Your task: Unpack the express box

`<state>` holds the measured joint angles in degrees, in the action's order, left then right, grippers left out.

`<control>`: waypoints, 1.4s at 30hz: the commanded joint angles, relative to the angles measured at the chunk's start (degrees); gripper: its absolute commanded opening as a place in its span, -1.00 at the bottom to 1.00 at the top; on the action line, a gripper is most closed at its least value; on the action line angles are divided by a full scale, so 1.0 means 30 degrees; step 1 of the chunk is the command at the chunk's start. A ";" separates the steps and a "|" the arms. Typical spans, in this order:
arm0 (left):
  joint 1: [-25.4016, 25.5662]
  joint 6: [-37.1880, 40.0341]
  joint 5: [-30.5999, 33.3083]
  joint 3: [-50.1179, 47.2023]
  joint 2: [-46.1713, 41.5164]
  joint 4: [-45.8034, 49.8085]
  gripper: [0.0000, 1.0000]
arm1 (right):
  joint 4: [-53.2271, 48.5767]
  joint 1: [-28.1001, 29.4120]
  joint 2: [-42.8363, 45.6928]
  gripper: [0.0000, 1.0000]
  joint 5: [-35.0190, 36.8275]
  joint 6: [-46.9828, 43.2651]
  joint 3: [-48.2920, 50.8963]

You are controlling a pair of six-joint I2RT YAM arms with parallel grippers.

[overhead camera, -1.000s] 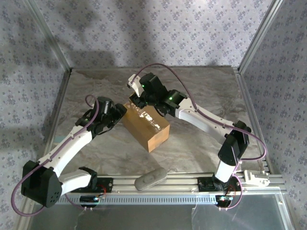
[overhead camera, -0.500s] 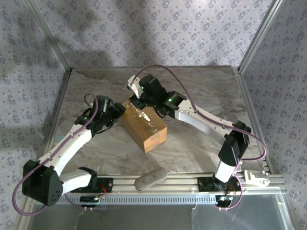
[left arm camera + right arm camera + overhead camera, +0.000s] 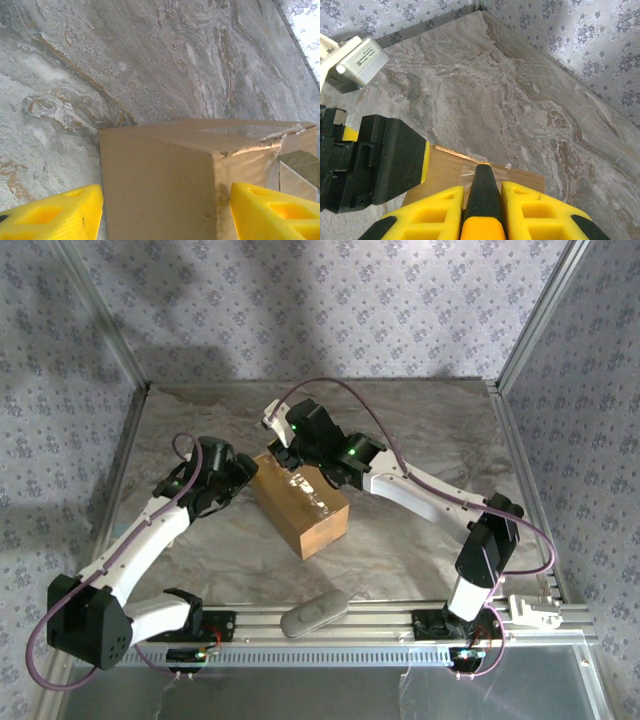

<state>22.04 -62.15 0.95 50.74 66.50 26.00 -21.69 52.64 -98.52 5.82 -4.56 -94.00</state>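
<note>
Marble-patterned desk [image 3: 420,430] across the middle of the top view, grey and tan veins running through it. Floral wallpaper [image 3: 330,300] fills the upper frame, cut by slanted metal posts [image 3: 535,325] at upper left and upper right. Along the bottom runs an aluminium rail [image 3: 385,618], and on it, bottom centre, a grey oblong object [image 3: 314,613] lies tilted. Lower right, a small white plastic piece [image 3: 532,611] sits at the rail's end. In the right wrist view, a black-and-orange tool [image 3: 482,192] stands bottom centre.

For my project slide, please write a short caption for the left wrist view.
The left end effector is partly open at one end of the express box on the marbled table.
</note>
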 commanded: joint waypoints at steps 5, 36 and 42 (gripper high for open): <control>-0.0214 0.0676 0.0176 0.1575 0.0986 0.0029 0.36 | -0.2117 0.0375 -0.0355 -1.00 0.0215 -0.0208 0.0621; -0.0141 -0.0224 -0.0258 0.0794 0.2575 -0.1064 0.31 | -0.2759 0.1047 -0.0680 -1.00 0.1046 -0.0619 0.1328; -0.0141 -0.0931 -0.0147 0.0256 0.2560 -0.1137 0.27 | -0.2489 0.0996 -0.0248 -1.00 0.0788 -0.0159 0.1348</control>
<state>21.74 -63.37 0.45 53.45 73.19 21.12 -21.15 55.07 -98.52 10.17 -5.85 -92.23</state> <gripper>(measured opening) 0.638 0.214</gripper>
